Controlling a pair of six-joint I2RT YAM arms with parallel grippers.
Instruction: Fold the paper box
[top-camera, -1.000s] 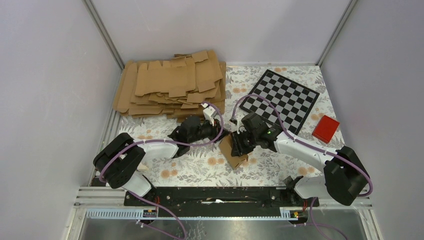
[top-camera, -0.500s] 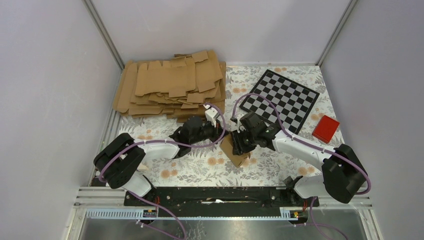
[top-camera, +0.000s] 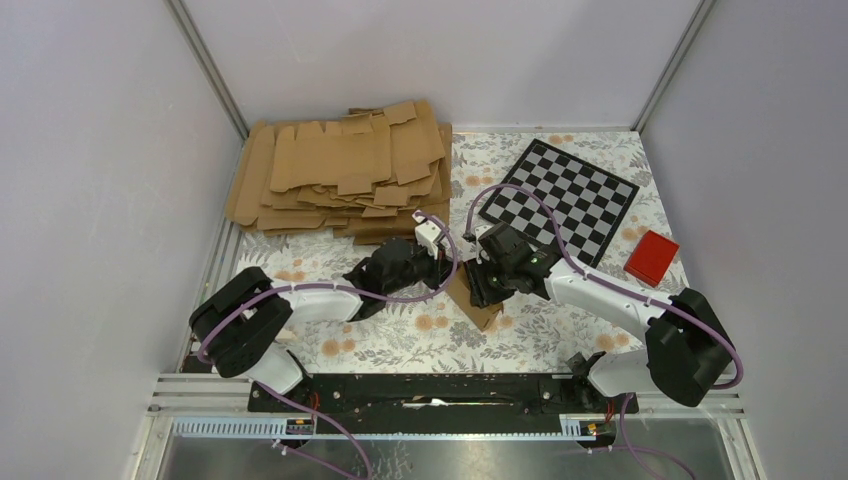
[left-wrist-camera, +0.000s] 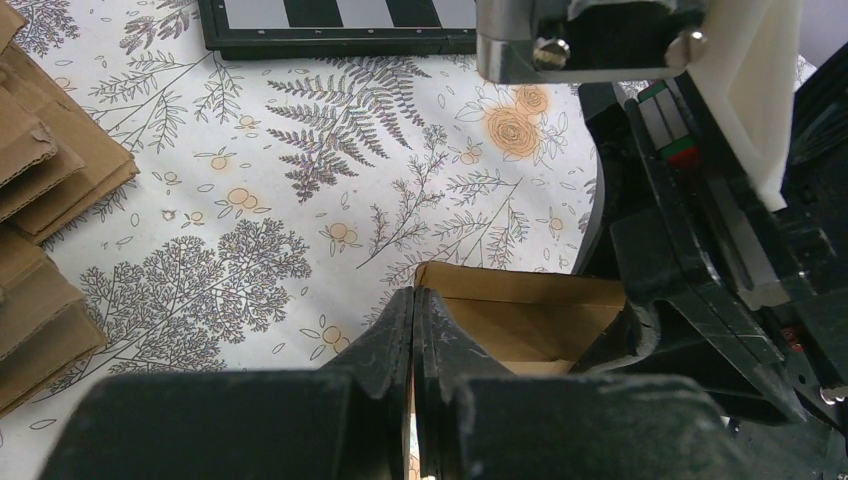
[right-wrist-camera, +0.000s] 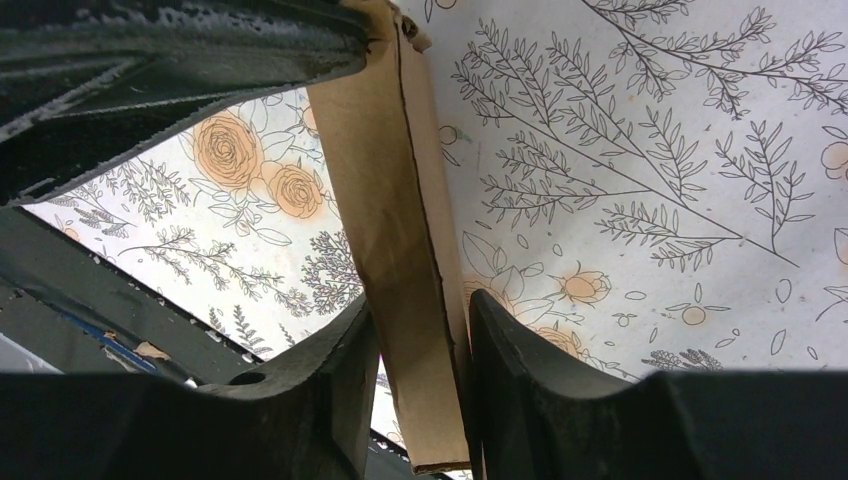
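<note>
The paper box (top-camera: 480, 303) is a small brown kraft piece, partly folded, held tilted above the floral mat between both arms. My left gripper (top-camera: 447, 268) meets it from the left. In the left wrist view its jaws (left-wrist-camera: 413, 305) are closed on a thin wall at the box's corner, and the open box interior (left-wrist-camera: 520, 320) shows to the right. My right gripper (top-camera: 482, 283) holds the box from above. In the right wrist view its jaws (right-wrist-camera: 420, 330) clamp a long cardboard panel (right-wrist-camera: 395, 230).
A big pile of flat brown blanks (top-camera: 340, 170) lies at the back left; its edge shows in the left wrist view (left-wrist-camera: 50, 190). A checkerboard (top-camera: 565, 195) lies at the back right, with a small red block (top-camera: 652, 257) beside it. Walls enclose three sides.
My left gripper has barely moved, still at the box's left side. My right gripper and the box have shifted slightly, and the box now stands more tilted.
</note>
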